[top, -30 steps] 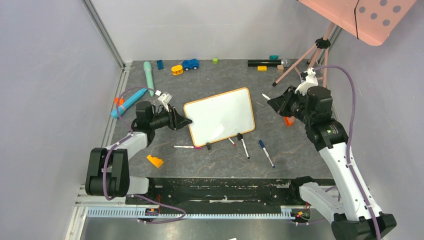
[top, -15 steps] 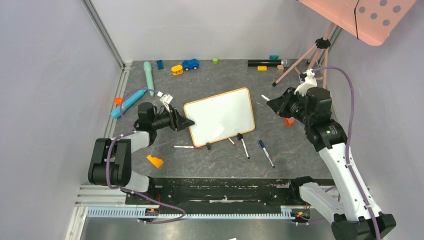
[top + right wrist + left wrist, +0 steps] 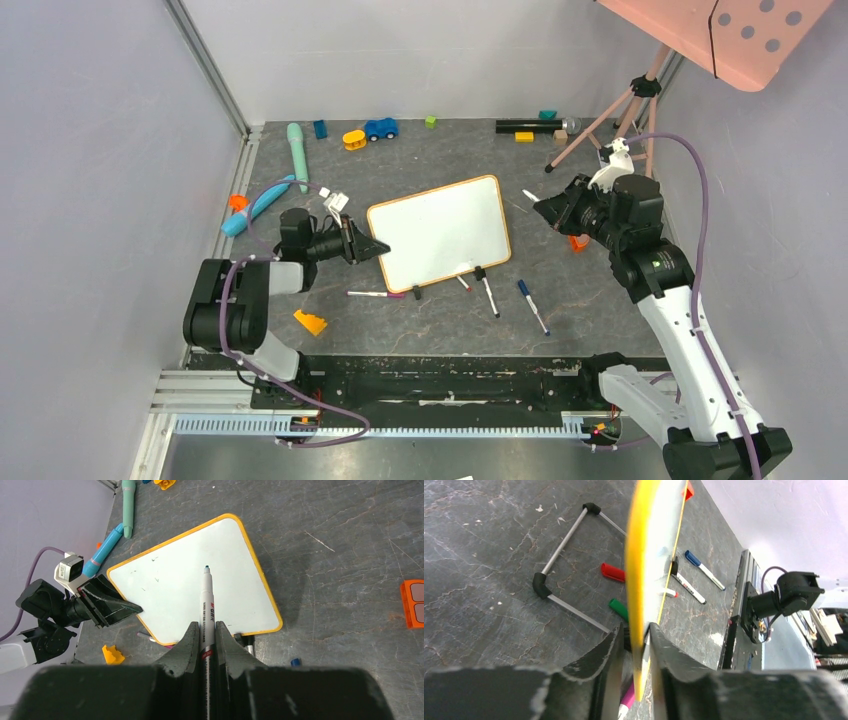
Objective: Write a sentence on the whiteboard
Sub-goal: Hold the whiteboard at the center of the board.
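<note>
"Top external first: how does the whiteboard [image 3: 438, 232] look?"

"Small and white, with a thin orange frame and rounded corners. It sits mid-worktop [image 3: 450, 150], turned a little askew, with its two black clip feet [image 3: 479, 272] on the near edge. From the right wrist, the face is plain white with a few faint specks."

"Who has hold of it?"

"The left claw [image 3: 380, 247] is closing on its left edge. The left wrist view shows a finger on each side of the frame, with the board seen edge-on. The right claw [image 3: 543, 208] grasps a marker [image 3: 206, 600], tip outward, off the board's right edge and not touching it."

"Room to move?"

"There's bare worktop on the far side, and between the board and the right claw. The near edge is crowded: a pink-capped pen [image 3: 378, 294], a black pen [image 3: 488, 297] and a blue pen [image 3: 532, 306] lie just beside the feet. An orange block [image 3: 578, 241] lies beside the right arm."

"Anything changed from a second ago?"

"The left arm's elbow has swung in toward the board. The board, the pens and the right arm lie as before."
</note>
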`<state>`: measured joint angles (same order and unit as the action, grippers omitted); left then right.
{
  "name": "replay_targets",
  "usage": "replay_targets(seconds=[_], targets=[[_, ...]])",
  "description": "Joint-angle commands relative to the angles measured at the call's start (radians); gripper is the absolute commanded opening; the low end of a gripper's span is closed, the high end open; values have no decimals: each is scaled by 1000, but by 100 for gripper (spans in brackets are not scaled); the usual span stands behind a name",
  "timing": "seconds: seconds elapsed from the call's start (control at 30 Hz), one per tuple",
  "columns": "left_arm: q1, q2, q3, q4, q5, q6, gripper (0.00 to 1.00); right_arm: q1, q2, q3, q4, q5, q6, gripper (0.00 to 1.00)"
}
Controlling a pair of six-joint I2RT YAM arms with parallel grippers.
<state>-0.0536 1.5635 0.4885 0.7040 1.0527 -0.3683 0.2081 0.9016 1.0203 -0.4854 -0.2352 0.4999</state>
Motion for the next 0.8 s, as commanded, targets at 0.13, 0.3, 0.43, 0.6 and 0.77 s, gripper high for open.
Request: replay_targets(seconds=[0.13,0.3,0.43,0.6,0.77], targets=[[-5,20,-7,118,38,-54,20,0,4,11,24,19,-39,0],[-6,13,-5,103,40,-43,6,0,21,33,21,28,-46,0],[-7,6,8,71,55,-40,2,0,27,37,28,29,-42,0],[-7,-33,14,-15,46,-3,2,1,45,38,34,23,-12,0],[-6,-55,12,-45,25,10,2,1,82,55,19,12,1,0]])
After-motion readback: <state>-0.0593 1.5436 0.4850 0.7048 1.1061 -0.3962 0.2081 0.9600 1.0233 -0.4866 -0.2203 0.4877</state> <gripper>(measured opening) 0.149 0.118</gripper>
